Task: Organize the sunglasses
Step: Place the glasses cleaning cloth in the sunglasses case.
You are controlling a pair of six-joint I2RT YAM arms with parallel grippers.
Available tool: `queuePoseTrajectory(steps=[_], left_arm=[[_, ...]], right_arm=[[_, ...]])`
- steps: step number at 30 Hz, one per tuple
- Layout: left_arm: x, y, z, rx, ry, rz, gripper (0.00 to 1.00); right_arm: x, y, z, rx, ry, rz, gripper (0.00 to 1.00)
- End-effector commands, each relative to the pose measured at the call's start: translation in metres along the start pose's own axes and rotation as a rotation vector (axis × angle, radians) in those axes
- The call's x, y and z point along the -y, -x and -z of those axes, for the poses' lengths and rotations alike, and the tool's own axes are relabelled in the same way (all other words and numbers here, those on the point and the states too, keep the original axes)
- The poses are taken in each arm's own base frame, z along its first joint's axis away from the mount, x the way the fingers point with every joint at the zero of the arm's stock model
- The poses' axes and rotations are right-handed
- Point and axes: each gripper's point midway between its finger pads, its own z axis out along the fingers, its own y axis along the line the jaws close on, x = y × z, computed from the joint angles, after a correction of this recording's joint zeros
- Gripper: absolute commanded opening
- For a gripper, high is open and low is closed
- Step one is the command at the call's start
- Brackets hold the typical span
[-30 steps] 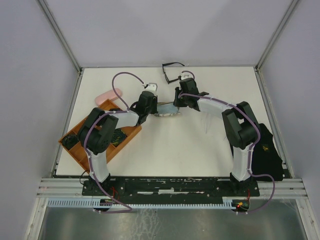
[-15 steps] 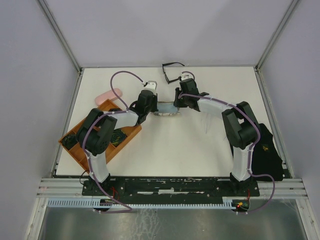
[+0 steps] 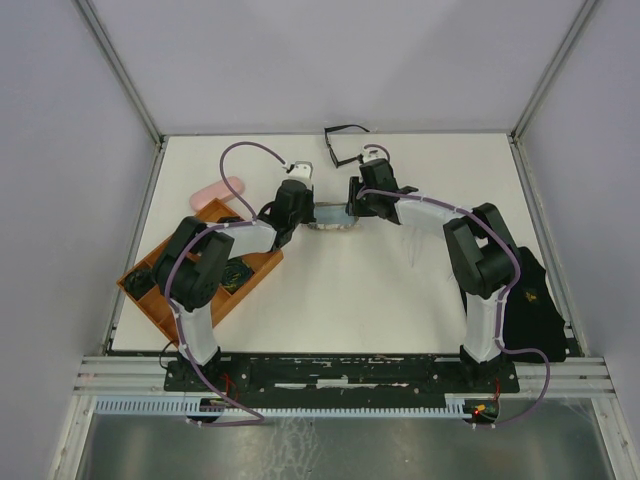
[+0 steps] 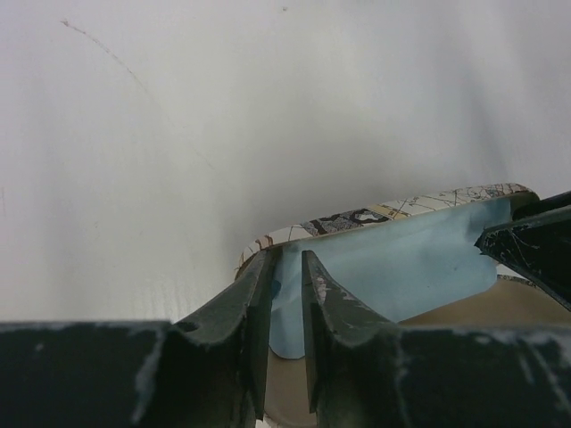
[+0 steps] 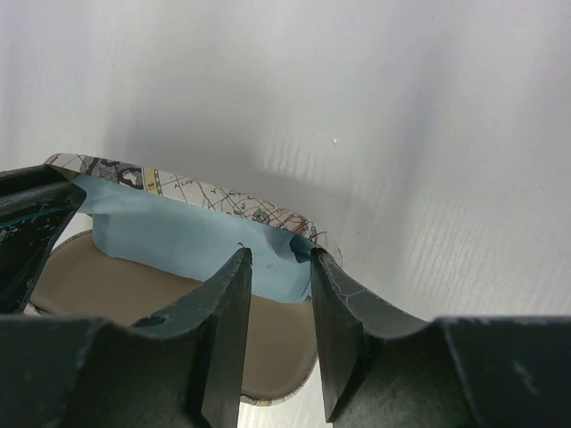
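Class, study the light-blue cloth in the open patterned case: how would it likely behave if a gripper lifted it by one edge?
The light-blue cloth would probably flop and drape: its edge wrinkles against the patterned case. It looks thin, so it is likely very light.

**Legible text, labels, brands, numbers, signs:** none can be read in any view.

**Printed surfaces, unreadable:**
1. Patterned case (image 5: 223,201): the rim carries a map-style print of dark lines and patches on cream. Tiny lettering runs along it in both wrist views, too small and blurred to read.
2. Black bag (image 3: 520,320), well to the right of the patterned case at the table's edge: 1 small yellowish emblem, too small to make out.
3. Dark item (image 3: 237,272) in the orange tray (image 3: 258,266), left of and nearer than the patterned case: greenish markings, which cannot be told as letters or pattern.
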Motion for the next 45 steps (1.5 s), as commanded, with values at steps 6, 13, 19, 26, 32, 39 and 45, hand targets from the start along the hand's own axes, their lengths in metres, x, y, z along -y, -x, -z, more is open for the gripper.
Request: queuePoseTrajectory(steps=[6, 13, 19, 26, 32, 39, 45], left_arm=[[0.0, 0.047, 0.006, 0.121, 0.009, 0.014, 0.32], [0.003, 0.058, 0.018, 0.144, -0.01, 0.031, 0.4], [0.003, 0.06, 0.027, 0.145, -0.014, 0.046, 0.45], [-0.002, 0.058, 0.055, 0.142, 0.0, 0.177, 0.45], [-0.014, 0.041, 0.086, 0.112, 0.034, 0.274, 0.46], [-0.025, 0.015, 0.109, 0.042, 0.07, 0.304, 0.47], [-0.031, 0.01, 0.12, 0.039, 0.084, 0.307, 0.47]], right_arm=[[-0.004, 0.028, 0.022, 0.1, 0.012, 0.001, 0.45], [-0.006, 0.035, 0.044, 0.133, 0.022, 0.008, 0.5], [-0.005, 0.041, 0.057, 0.148, 0.02, 0.036, 0.52], [-0.005, 0.059, 0.047, 0.129, -0.002, 0.048, 0.5], [-0.004, 0.078, 0.024, 0.094, -0.03, 0.046, 0.46], [0.006, 0.07, 0.0, -0.058, -0.061, 0.064, 0.36], [0.003, 0.059, -0.004, -0.145, -0.031, 0.091, 0.33]])
